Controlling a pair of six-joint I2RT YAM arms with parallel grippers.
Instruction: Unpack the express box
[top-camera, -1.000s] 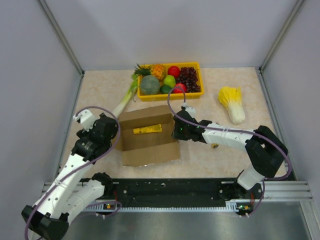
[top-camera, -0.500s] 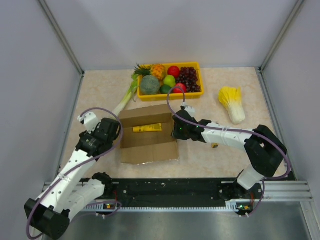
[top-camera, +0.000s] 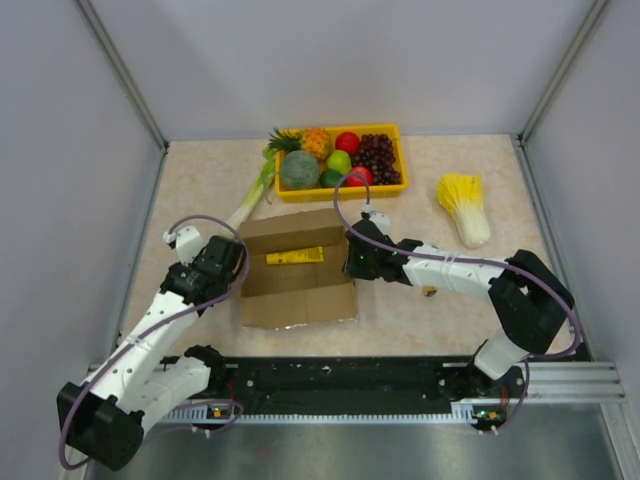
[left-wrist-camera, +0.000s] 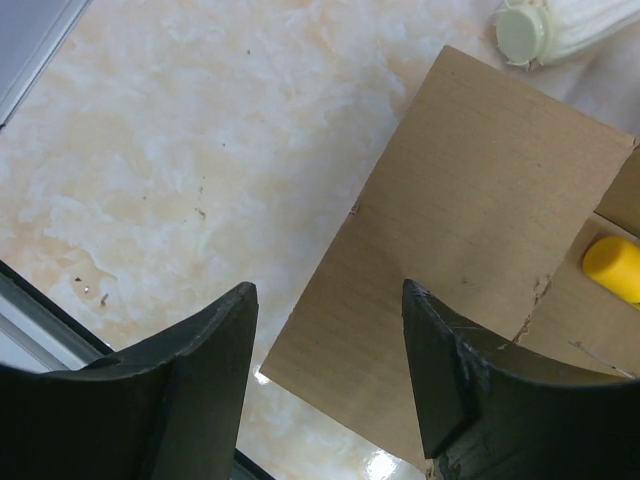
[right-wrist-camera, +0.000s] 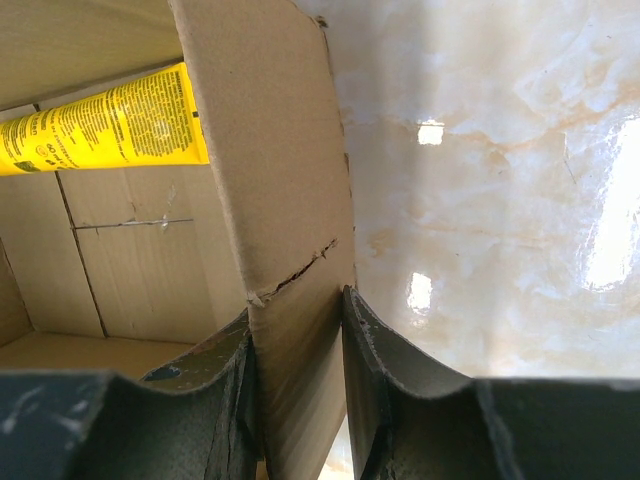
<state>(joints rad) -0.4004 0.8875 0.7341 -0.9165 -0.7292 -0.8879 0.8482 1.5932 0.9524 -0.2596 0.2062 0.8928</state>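
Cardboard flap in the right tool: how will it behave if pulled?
The flap is thin corrugated card with a tear near the right tool, so it will probably bend, maybe rip further. The express box shows only a yellow tube inside, so it is likely light and may slide rather than stay put.

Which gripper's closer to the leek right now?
Left. The left gripper, open, hovers over the express box's left flap, near the leek's root end. The right gripper clamps the box's right wall, farther away.
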